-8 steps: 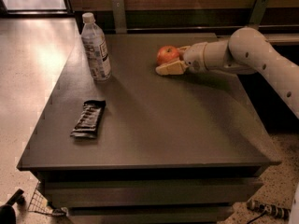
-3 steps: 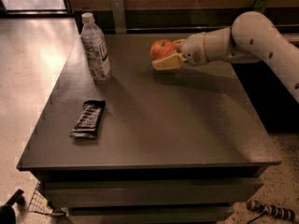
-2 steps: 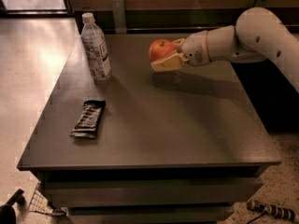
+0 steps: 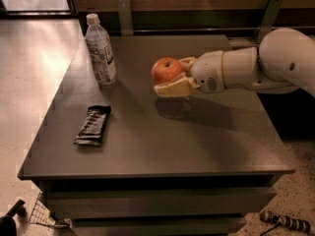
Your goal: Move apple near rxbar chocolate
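Observation:
The red-orange apple (image 4: 166, 70) is held in my gripper (image 4: 175, 77), lifted above the middle of the dark table (image 4: 197, 141); its shadow falls on the tabletop below. The pale fingers (image 4: 173, 88) close around the apple from the right, on the white arm that reaches in from the right side. The rxbar chocolate (image 4: 93, 125), a flat black wrapper, lies on the table's front left, well to the left of and nearer than the apple.
A clear water bottle (image 4: 100, 50) with a white cap stands upright at the table's back left, beyond the bar. The table's left edge drops to a pale floor. A wall with metal brackets runs behind the table.
The gripper has lifted the apple off the table and carried it leftward and toward the front. The bar and bottle have not moved.

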Robot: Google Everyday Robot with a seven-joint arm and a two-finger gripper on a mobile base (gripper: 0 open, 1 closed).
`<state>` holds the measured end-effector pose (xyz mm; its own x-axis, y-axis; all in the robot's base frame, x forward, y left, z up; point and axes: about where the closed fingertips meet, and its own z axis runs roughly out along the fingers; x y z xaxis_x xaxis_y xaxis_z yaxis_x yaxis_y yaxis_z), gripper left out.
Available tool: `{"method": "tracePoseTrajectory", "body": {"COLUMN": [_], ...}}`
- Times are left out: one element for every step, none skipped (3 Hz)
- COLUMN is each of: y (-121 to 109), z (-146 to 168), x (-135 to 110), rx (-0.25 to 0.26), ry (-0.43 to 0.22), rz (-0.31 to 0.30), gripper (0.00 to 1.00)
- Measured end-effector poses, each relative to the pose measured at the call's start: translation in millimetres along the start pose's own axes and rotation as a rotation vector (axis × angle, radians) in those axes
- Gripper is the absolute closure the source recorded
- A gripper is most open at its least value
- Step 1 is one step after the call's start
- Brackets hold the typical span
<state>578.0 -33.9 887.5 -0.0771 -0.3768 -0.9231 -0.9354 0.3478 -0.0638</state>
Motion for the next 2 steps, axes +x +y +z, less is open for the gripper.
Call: {"method": "tracePoseTrajectory", "body": {"y": [62,124], "z": [16,36], "x": [22,42], "rx": [-0.047,-0.119], "ry": [0.001,0.011], "rz": [-0.012,-0.032], "gripper": [1.00,1.00]}}
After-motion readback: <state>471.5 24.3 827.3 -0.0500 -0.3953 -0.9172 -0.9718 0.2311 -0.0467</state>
